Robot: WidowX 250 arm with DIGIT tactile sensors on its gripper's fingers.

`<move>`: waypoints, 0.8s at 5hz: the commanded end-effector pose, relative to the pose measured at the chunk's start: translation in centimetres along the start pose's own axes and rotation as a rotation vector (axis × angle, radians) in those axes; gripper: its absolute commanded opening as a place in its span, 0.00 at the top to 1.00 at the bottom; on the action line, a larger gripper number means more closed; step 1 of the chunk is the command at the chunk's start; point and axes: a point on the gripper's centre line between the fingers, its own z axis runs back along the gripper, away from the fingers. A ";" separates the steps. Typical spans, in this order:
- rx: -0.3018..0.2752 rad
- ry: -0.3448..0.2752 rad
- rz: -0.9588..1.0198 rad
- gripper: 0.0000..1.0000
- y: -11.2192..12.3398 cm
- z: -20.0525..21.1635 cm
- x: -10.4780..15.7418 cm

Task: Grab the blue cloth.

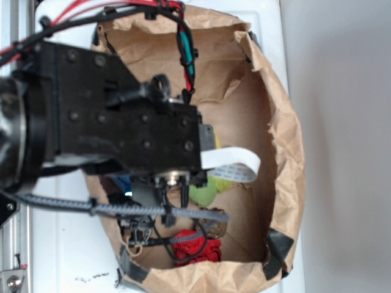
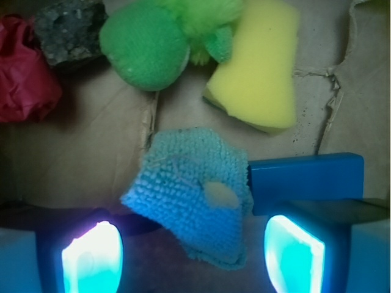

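In the wrist view, the cloth (image 2: 192, 201) lies at lower centre on the paper floor (image 2: 79, 146), a block (image 2: 305, 177) touching its right edge. Above it sit a sponge (image 2: 259, 64), a plush toy (image 2: 146, 46), a rock (image 2: 67, 30) and, far left, a crumpled wrapper (image 2: 21, 70).

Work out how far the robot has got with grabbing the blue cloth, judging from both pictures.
Done: the hand is down inside the paper bag, lined up on the blue cloth. In hand: the cloth lies between the two glowing fingers, which stand apart and do not pinch it. Left: closing on the cloth and lifting it away from the yellow sponge and blue block.
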 end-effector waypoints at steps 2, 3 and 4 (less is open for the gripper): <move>0.053 -0.078 -0.017 0.00 -1.9 -1.5 2.1; 0.079 -0.108 -0.012 0.00 -2.2 -2.2 2.5; 0.132 -0.124 -0.026 0.00 -2.1 -3.5 2.4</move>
